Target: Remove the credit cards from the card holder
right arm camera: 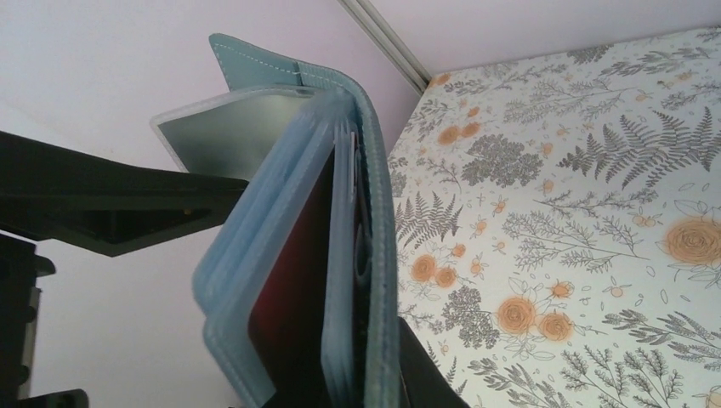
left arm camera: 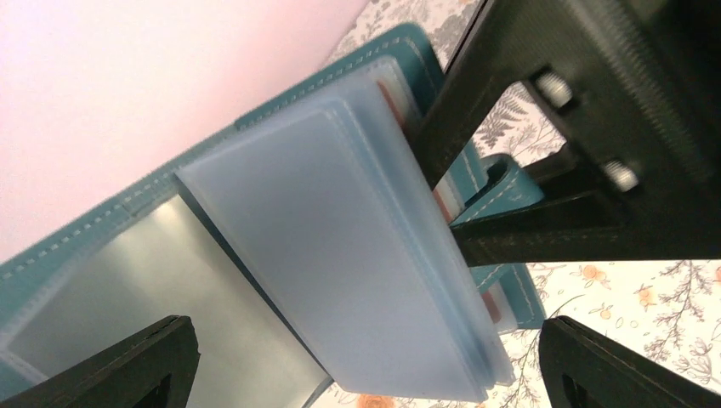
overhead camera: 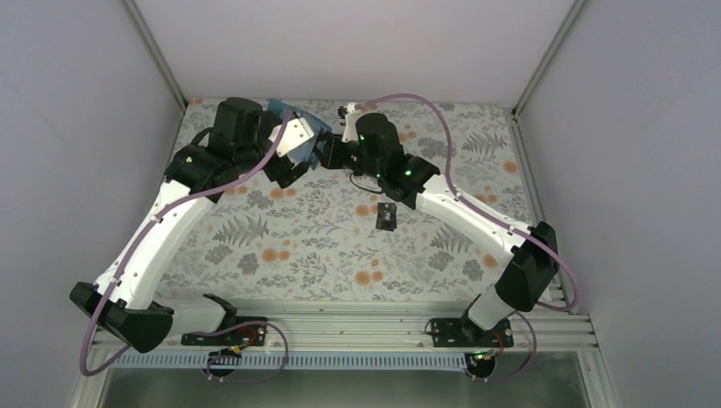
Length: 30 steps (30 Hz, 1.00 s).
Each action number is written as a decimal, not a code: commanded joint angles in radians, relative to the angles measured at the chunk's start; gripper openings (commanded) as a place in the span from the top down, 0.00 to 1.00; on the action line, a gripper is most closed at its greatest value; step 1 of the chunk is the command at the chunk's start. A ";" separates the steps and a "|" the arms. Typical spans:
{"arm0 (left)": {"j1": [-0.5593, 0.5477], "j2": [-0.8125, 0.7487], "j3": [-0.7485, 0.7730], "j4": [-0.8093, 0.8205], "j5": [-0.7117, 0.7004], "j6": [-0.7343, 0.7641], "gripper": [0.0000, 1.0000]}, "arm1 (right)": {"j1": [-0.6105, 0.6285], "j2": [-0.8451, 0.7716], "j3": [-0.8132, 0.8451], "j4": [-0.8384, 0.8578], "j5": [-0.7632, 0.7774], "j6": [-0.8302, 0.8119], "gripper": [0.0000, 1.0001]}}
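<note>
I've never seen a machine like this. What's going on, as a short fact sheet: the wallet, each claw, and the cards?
card holder: teal, open, held up off the flowered cloth
right gripper: shut on the holder's edge
left gripper: wide open, a finger on either side of the holder
black card: out, lying flat on the cloth
red card: inside one of the clear sleeves
task: not yet finished

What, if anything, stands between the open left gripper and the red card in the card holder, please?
Only the frosted plastic sleeves: the red card sits behind them in the card holder, which the right gripper clamps.
</note>
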 commanded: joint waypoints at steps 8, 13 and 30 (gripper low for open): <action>0.026 0.017 0.050 -0.001 0.037 -0.043 0.00 | 0.005 -0.015 0.042 0.007 -0.016 -0.023 0.96; 0.026 0.057 0.062 0.005 0.028 -0.062 0.00 | 0.004 -0.016 0.043 0.001 -0.016 -0.027 0.96; 0.199 -0.020 0.064 -0.016 0.081 -0.039 0.00 | -0.001 -0.071 0.027 -0.026 -0.071 -0.183 0.96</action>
